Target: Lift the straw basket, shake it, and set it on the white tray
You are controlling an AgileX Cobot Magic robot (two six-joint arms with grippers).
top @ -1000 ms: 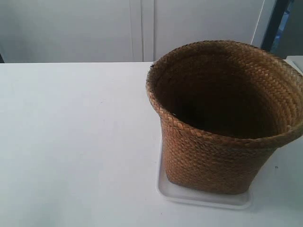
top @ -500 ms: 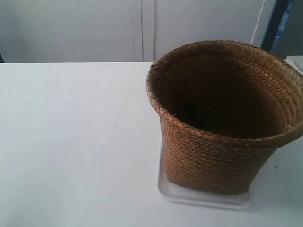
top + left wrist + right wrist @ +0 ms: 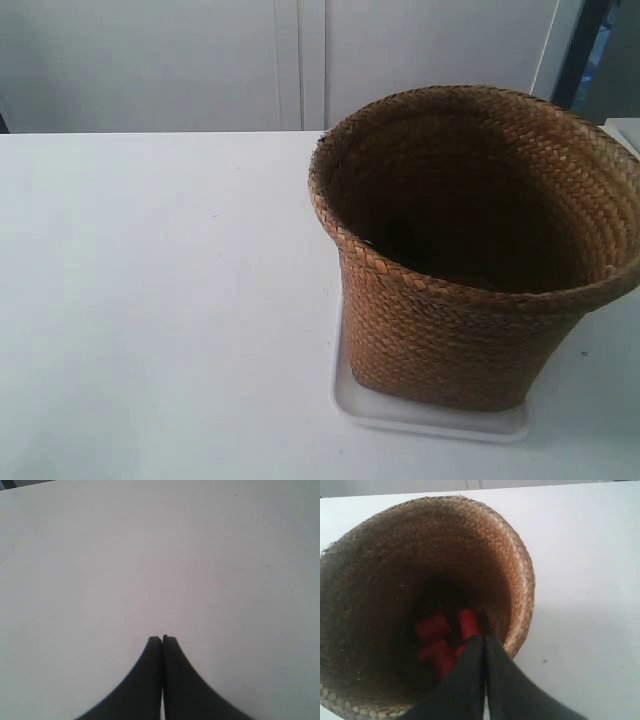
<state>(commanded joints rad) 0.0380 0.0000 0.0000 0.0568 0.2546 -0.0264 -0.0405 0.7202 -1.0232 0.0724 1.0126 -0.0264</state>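
Note:
The straw basket [image 3: 455,340] stands upright on the white tray [image 3: 425,421] at the right of the exterior view, its base inside the tray's low rim. Neither arm shows in that view. In the right wrist view I look down into the basket [image 3: 485,545], with red objects [image 3: 436,641] lying at its dark bottom. My right gripper [image 3: 483,636] is shut and holds nothing, its tips just inside the basket's rim as pictured. My left gripper [image 3: 162,638] is shut over the bare white table [image 3: 150,555], away from the basket.
The white table [image 3: 150,300] stretches to the left of the basket in the exterior view. White cabinet doors [image 3: 300,60] stand behind its far edge. A dark vertical post [image 3: 578,45] rises at the back right.

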